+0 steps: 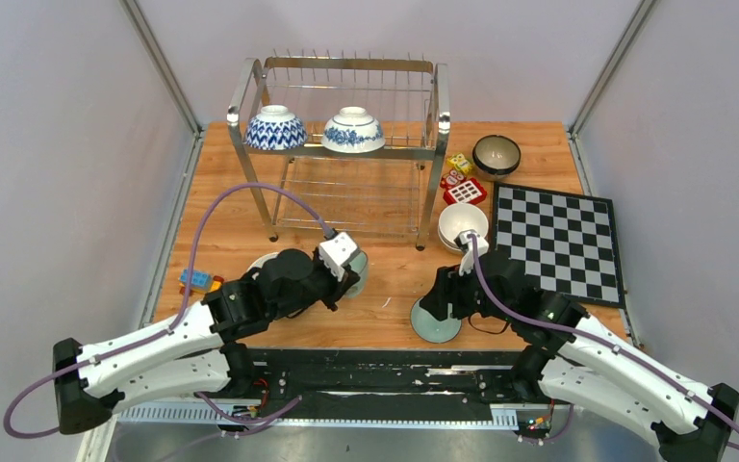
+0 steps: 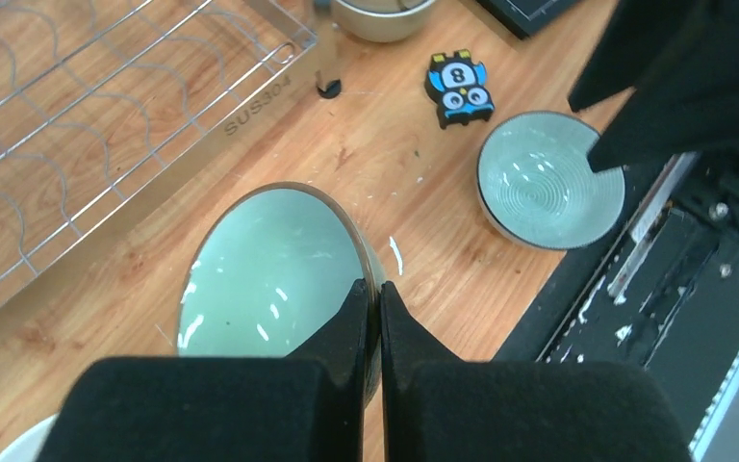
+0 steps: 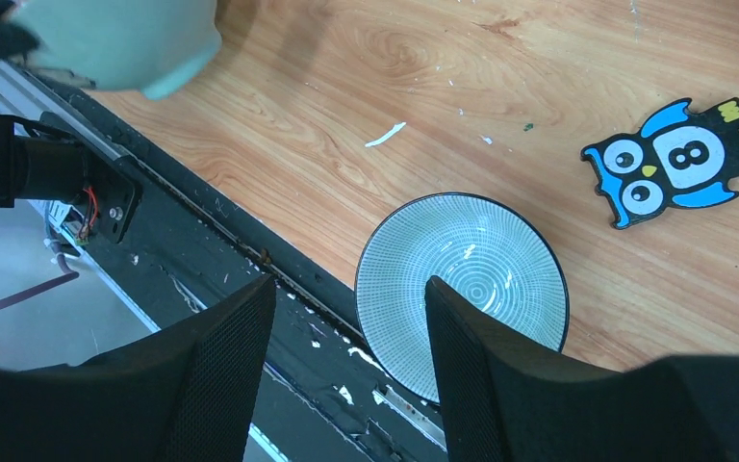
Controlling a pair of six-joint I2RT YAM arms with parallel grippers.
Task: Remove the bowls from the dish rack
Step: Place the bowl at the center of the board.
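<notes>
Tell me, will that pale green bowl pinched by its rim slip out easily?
Quite possibly: the pale green bowl is glossy, with glints inside, and the left gripper pinches only its thin rim, so it may swing or slide. It looks ceramic, so probably rigid, fairly heavy for its size, and breakable if dropped on the wooden table.

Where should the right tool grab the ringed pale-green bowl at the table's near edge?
Pinch the rim from straight above: the ringed bowl sits upright, mouth up, and looks too wide to span. Put one finger inside and one outside, at the arc below the open right tool.
</notes>
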